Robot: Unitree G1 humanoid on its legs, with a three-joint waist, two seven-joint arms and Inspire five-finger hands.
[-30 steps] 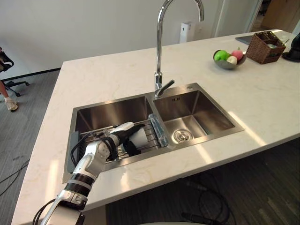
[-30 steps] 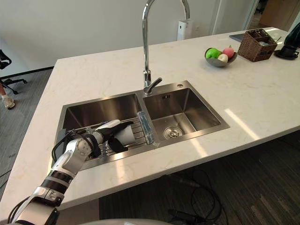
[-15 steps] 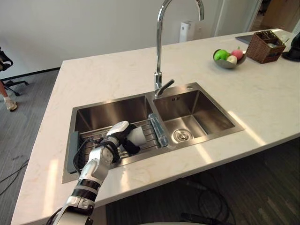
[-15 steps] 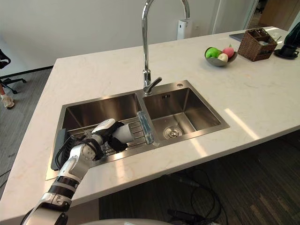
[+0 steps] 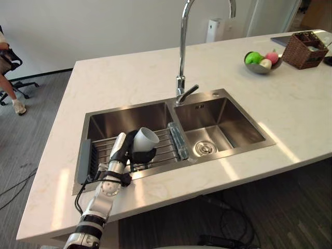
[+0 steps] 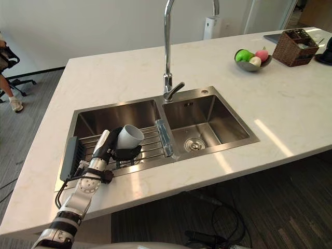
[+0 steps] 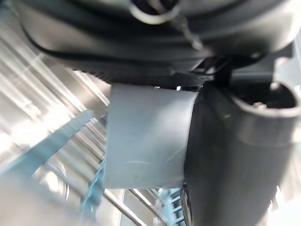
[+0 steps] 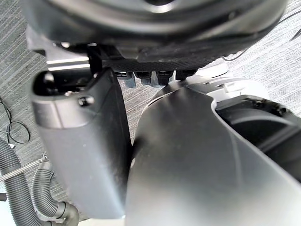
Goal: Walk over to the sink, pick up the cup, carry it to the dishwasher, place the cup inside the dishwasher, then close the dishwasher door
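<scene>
Cup [image 5: 145, 138] sits clamped in the left hand [image 5: 138, 155], mouth away from the palm, seemingly clear of the rack [image 5: 165, 148] below, ready for carrying. Right hand [image 8: 188, 160]: empty; I cannot tell whether it is open or closed.

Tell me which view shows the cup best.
Left eye view: the white cup, rim and side, tilted in the left hand over the sink rack. Right eye view shows the same. Left wrist view gives its side wall, close.
</scene>
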